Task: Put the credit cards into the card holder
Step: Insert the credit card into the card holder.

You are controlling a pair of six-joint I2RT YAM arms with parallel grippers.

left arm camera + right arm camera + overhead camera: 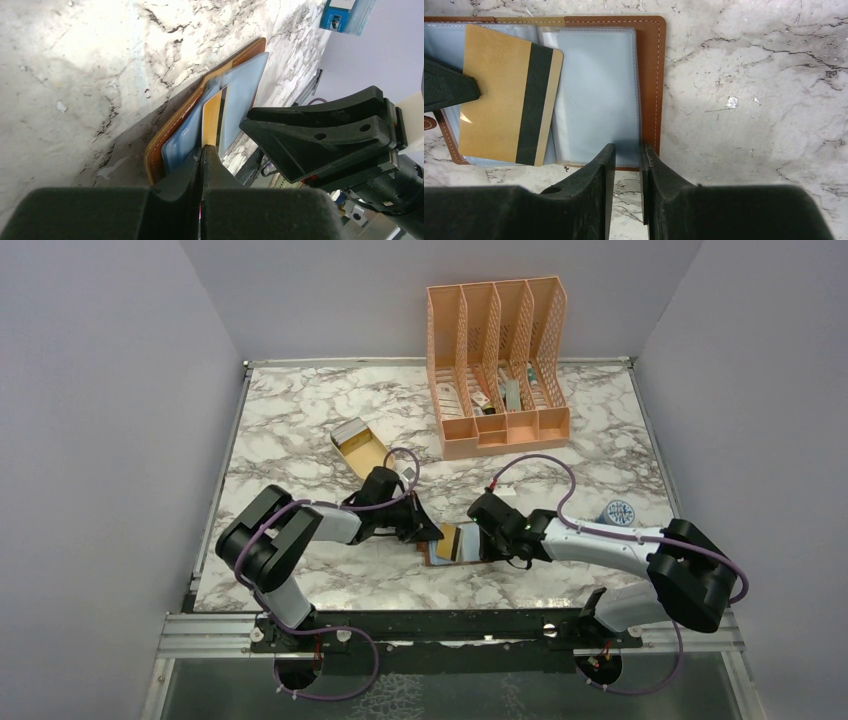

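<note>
**Left arm.** The left claw (202,152) is fully closed on the gold card (499,95), gripping it by one long edge. The card is thin, rigid plastic with a matte gold face. A dark stripe (529,105) runs down its length beside the free long edge.

**Key relation.** From the left claw, the card reaches toward the right arm. Its long axis lies nearly parallel to the fold of the card holder (651,75), though slightly skewed. The striped edge overlaps the fold-side edge of the right-hand pocket (594,90). We cannot tell whether that edge is already under the film.

**Card holder.** It lies open on the marble-patterned table (300,420), near the front edge and between the two arms. The cover is brown leather with pale stitching. The pockets are glossy, pale blue and flat.

**Right arm.** The right claw (626,155) is set narrow. Its two fingers straddle the near edge of the right half, one at the pocket and one at the leather border. They stand apart and are not pinching this half.

**Coming move.** We judge that the left arm, the only one carrying a card, must slide it toward the right. The long edge should first be squared to the pocket mouth, since the skew could catch a corner on the film.
</note>
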